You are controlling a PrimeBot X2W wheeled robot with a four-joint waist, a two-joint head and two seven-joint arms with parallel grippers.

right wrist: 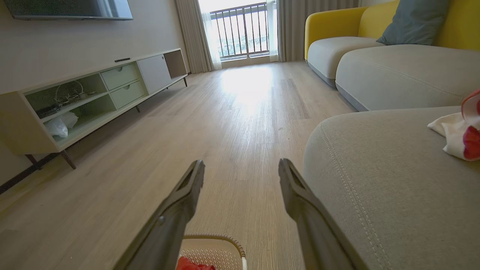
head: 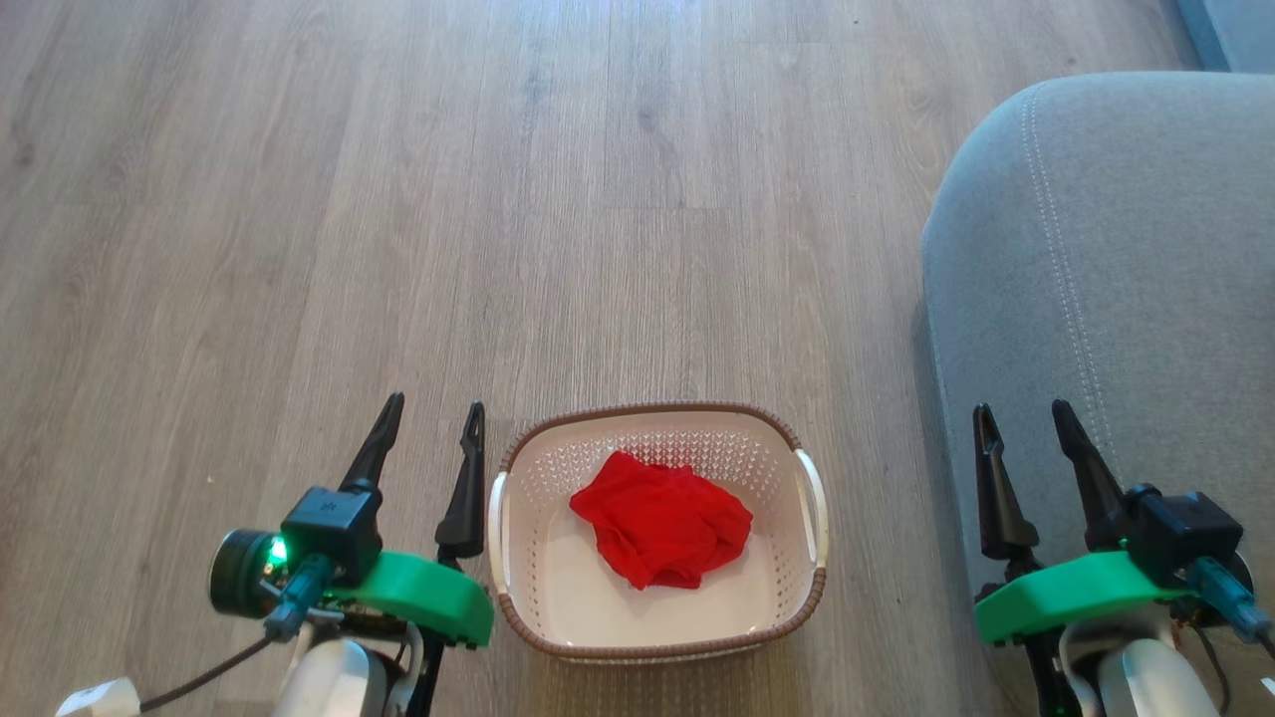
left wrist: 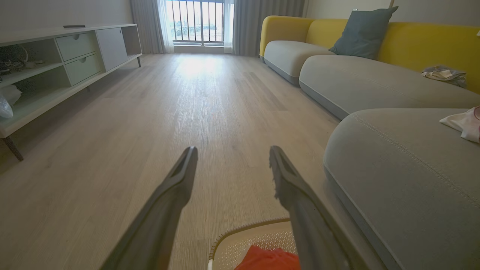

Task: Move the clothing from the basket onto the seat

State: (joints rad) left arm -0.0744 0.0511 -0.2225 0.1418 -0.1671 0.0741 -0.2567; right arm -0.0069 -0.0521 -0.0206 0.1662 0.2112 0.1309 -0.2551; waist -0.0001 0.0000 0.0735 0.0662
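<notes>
Task judged about half done. One garment, white with red patches [right wrist: 455, 137], is seen lying on the seat [head: 1126, 259], at the right side of the right wrist view, and is counted as already moved. The plain red garment [head: 662, 531] is bunched up in the middle of the basket [head: 657, 407]. The basket is set on the wooden floor [head: 598, 199], near the seat but not touching it. Nothing else is seen inside the basket.

The left end effector [head: 436, 406] is held with its fingers spread wide and nothing between them, just beside the basket's left handle. The right end effector [head: 1020, 408] is likewise spread wide and empty, above the near part of the seat. No cloth is touched by either.

Left to do: the red garment is to be grasped, lifted out of the basket and laid on the seat.
</notes>
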